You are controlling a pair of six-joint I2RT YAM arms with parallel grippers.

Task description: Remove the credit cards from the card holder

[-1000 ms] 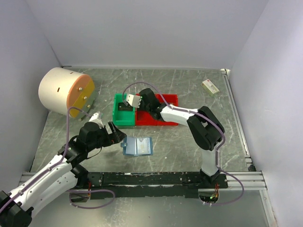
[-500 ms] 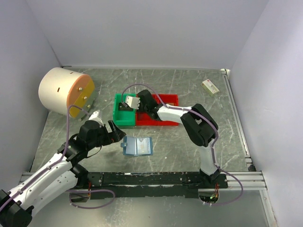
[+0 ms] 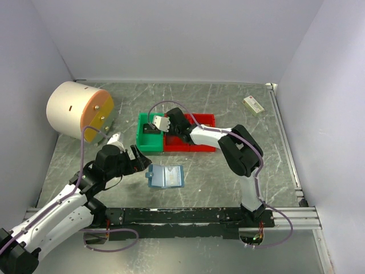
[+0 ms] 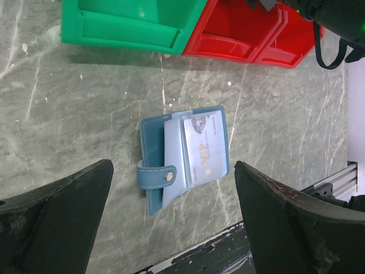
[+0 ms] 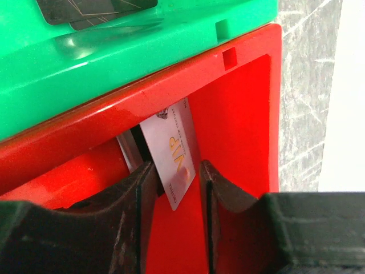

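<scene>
Right wrist alone shows the right hand parted around a credit card.

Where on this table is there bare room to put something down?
Widest patch: right side, between the red plastic bin, the small cream box and the right arm. A strip runs behind the bins along the back wall. Crowded: the left middle, where the cream and orange cylinder, green plastic bin, open blue card holder and left gripper sit close.
</scene>
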